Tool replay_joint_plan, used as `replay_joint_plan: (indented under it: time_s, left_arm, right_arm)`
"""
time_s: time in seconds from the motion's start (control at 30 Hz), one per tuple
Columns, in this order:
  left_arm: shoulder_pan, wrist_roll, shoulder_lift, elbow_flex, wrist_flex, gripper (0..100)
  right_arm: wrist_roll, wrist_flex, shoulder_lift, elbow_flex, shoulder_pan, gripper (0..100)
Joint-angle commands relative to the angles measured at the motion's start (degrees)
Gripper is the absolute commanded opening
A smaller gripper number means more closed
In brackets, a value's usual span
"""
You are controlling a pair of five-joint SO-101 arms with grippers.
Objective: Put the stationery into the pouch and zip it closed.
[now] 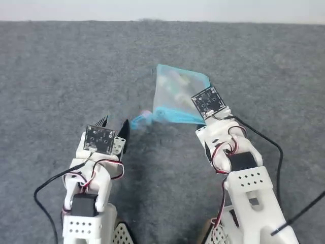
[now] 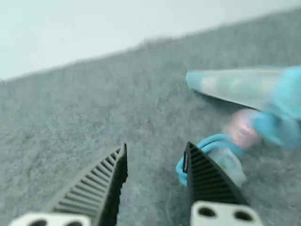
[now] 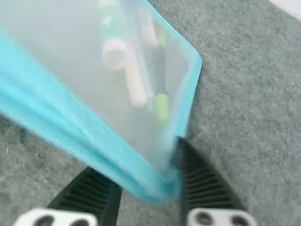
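Observation:
A translucent pouch [image 1: 175, 96] with light blue edging lies tilted on the grey carpet, with one corner raised. My right gripper [image 1: 203, 118] is partly open at its near corner, and the blue zipper edge [image 3: 94, 155] runs between the fingers [image 3: 202, 183]. Several pens and markers [image 3: 136, 80] show through the plastic. A blue pull strap [image 1: 141, 121] with a pink bit [image 2: 240, 132] trails off the pouch's end. My left gripper [image 1: 114, 126] stands open just short of that strap [image 2: 211, 146]; one finger [image 2: 202, 174] is beside the loop, and nothing is between the fingers.
Grey carpet [image 1: 61, 76] covers the table, with a pale wall behind its far edge. Black cables [image 1: 277, 152] run from both arms near the front.

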Motion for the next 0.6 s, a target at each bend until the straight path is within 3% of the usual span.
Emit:
replay_joint_plan:
  time_s: [0.0, 0.27, 0.43, 0.57]
  left_arm:
    - [2.7, -0.2, -0.4, 0.0, -1.9, 19]
    - [3.3, -0.4, -0.4, 0.2, -1.9, 19]
    - [3.3, -0.4, -0.4, 0.2, -2.0, 19]
    - [3.3, -0.4, -0.4, 0.2, -2.0, 19]
  right_arm:
    - [-0.1, 0.9, -1.5, -0.3, 0.3, 20.1]
    - [-0.2, 2.6, -1.7, -0.7, 0.0, 19.6]
    - [-6.2, 8.8, -7.2, -1.7, -0.9, 28.4]
    - [-5.4, 15.0, -14.8, -1.7, -2.4, 31.4]
